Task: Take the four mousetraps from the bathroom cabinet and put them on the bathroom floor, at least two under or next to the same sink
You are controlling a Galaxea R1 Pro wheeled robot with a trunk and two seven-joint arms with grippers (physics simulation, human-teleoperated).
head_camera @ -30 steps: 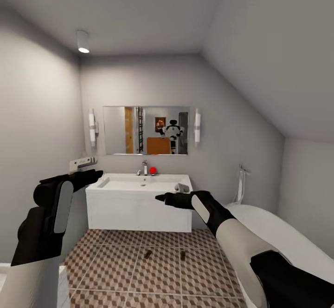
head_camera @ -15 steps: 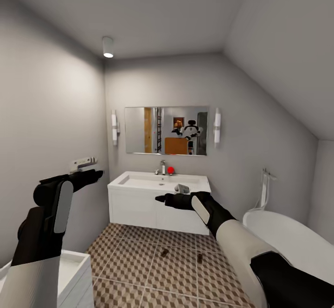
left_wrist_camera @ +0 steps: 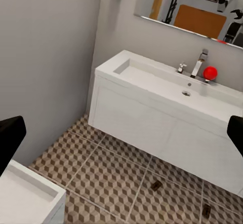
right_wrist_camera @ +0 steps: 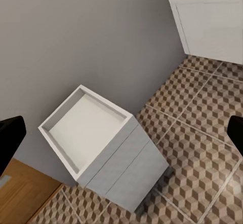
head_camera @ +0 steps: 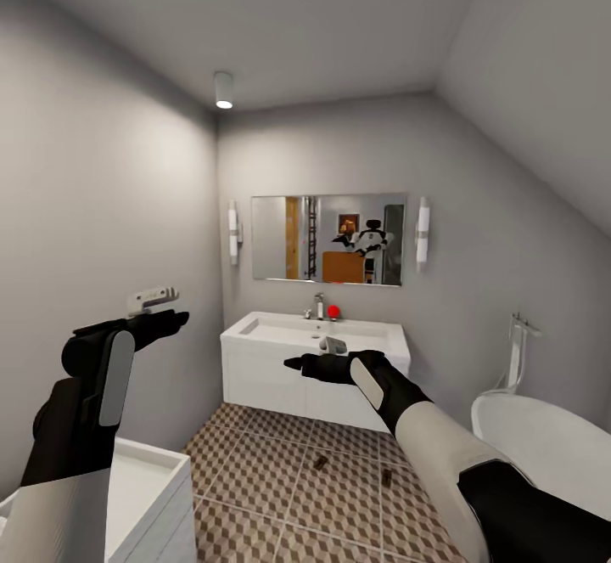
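Two small dark brown mousetraps [head_camera: 321, 463] [head_camera: 387, 477] lie on the cube-patterned bathroom floor [head_camera: 280, 461], just in front of the white wall-hung sink unit [head_camera: 288, 372]. The left wrist view shows these mousetraps [left_wrist_camera: 156, 185] [left_wrist_camera: 206, 210] below the sink [left_wrist_camera: 167, 87]. My left gripper [head_camera: 157, 308] is raised near the left wall, open and empty. My right gripper [head_camera: 310, 357] hangs in front of the sink unit, open and empty. In the mirror [head_camera: 327, 239] an orange-brown cabinet is reflected behind the robot. The other mousetraps are out of view.
A second white basin-topped unit [head_camera: 144, 478] [right_wrist_camera: 96, 133] stands close at my lower left against the wall. A white bathtub [head_camera: 543, 444] fills the right side. A red ball [head_camera: 333, 312] sits by the tap. An orange-brown wooden surface [right_wrist_camera: 20, 193] borders that unit.
The camera has turned left, so sink, mirror and traps slid right in the picture. The second basin unit came into view at lower left. Both arms hold the same pose.
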